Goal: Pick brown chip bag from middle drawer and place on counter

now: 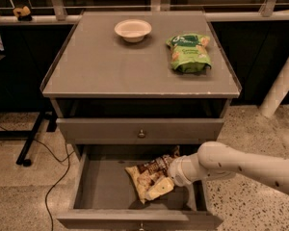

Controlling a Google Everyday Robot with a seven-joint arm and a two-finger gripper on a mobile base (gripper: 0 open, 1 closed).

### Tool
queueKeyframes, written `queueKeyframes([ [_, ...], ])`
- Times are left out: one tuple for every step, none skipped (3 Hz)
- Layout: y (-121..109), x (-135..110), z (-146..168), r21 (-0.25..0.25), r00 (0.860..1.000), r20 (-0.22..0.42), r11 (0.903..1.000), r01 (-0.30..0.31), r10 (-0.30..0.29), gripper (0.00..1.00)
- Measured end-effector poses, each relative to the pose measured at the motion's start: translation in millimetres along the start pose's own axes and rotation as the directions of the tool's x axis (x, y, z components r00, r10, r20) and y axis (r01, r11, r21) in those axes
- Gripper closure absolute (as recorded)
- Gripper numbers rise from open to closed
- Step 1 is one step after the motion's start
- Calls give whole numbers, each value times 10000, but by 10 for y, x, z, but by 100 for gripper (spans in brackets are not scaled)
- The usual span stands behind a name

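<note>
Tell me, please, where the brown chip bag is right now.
In the camera view, the brown chip bag lies in the open middle drawer, right of centre, with the tool at its right end.

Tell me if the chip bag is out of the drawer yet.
In: brown chip bag lies on the middle drawer floor; gripper at it.

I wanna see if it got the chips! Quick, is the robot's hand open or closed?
Gripper: in the middle drawer, right at the brown chip bag; open or closed cannot be told.

Dim light; claw (167,176) in shadowed drawer (103,186)
</note>
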State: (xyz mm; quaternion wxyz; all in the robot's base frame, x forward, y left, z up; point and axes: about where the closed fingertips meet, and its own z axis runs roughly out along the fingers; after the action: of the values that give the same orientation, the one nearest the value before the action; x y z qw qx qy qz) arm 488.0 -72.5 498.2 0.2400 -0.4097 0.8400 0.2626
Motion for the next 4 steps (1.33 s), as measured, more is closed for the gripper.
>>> queueKeyframes([
  [-92,138,185,-85,9987,-201,9989,-466,464,0],
  [-92,147,192,-96,9986,-212,9988,-481,479,0],
  [-192,127,218,-7,9980,-14,9980,-633,633,0],
  [-356,130,288,11,9964,104,9965,-839,838,0],
])
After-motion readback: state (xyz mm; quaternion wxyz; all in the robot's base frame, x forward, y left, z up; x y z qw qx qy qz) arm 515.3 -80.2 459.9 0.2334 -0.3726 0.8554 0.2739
